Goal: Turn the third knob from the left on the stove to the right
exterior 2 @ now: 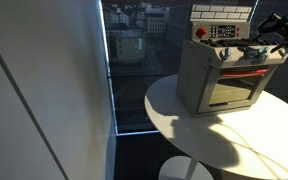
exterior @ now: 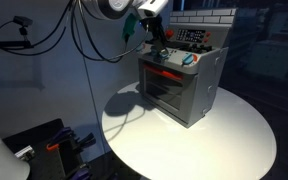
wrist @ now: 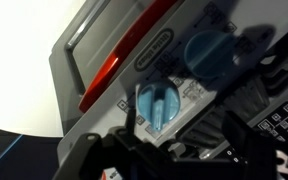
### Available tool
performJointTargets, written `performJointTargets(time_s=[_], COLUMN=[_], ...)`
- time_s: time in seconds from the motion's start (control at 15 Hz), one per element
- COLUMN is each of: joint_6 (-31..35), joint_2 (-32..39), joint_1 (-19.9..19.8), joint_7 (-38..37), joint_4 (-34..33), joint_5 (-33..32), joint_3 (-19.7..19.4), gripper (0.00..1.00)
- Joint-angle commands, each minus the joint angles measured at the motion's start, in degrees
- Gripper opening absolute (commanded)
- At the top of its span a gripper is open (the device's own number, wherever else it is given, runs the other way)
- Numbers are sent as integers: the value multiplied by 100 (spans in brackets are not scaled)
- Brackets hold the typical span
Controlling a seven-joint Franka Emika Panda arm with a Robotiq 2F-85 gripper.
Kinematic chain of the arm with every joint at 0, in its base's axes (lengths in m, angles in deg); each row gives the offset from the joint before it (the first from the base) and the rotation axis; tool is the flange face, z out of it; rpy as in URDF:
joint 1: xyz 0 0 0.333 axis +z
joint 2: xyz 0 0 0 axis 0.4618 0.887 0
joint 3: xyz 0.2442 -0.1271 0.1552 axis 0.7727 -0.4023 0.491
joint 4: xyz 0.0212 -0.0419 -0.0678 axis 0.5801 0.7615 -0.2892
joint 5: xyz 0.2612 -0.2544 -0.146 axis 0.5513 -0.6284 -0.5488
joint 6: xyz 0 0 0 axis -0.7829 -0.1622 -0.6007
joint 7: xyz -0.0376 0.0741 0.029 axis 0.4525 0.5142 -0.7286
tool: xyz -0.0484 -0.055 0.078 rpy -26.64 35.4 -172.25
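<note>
The grey-silver toy stove stands on a round white table, with a red bar across its door. In the wrist view two teal knobs show on its front strip: one close ahead of my gripper, another further along. I cannot tell which knob in the row is the near one. My dark fingers stand apart on either side below it, open, not clamped on it. In both exterior views the gripper hovers at the stove's top front edge.
The white table carries only the stove. A brick-patterned back panel rises behind the hob. Cables hang beside the arm. A window wall stands beyond the table's edge.
</note>
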Motion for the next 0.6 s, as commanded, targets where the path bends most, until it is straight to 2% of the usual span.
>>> performJointTargets(time_s=[0.0,0.07,0.2,0.53], joint_6=[81,83,85,93], joint_2=[-11,-13,-17,-36], joint_1=[12,14,13,13], joint_7=[49,54,56,62], joint_4=[-9,-7,-2,18], joint_5=[39,45,46,52], joint_3=[-2,-4,-6,-7], gripper=[83,79,82,78])
